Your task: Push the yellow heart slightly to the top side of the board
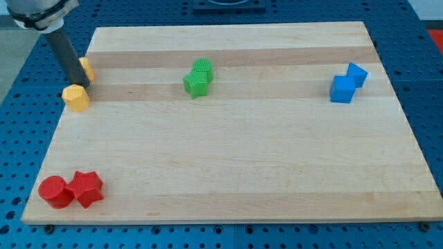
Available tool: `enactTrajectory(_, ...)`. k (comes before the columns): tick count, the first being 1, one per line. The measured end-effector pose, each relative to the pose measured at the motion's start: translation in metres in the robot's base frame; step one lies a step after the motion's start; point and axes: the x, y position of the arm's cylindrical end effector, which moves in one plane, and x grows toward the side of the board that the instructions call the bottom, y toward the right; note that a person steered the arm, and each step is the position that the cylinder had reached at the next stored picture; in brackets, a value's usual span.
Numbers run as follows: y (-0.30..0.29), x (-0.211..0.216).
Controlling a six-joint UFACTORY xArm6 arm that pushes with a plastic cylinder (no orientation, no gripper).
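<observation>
Two yellow blocks sit near the board's left edge, toward the view's top. One yellow block (87, 69) is partly hidden behind my rod, so I cannot make out its shape. The other yellow block (76, 97) lies just below it and looks faceted. I cannot tell which of them is the heart. My tip (75, 82) rests between the two, touching or nearly touching the top of the lower block and the left side of the upper one.
Two green blocks (199, 77) touch each other at top centre. Two blue blocks (347, 83) touch at the top right. A red cylinder (55, 191) and a red star (87, 188) sit at the bottom left. The wooden board (235, 159) lies on a blue perforated table.
</observation>
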Motion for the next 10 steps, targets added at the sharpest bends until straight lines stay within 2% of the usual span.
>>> enactTrajectory(1,-0.002,0.019)
enactTrajectory(3,-0.021,0.015)
enactTrajectory(6,-0.022,-0.081)
enactTrajectory(10,0.0,-0.084)
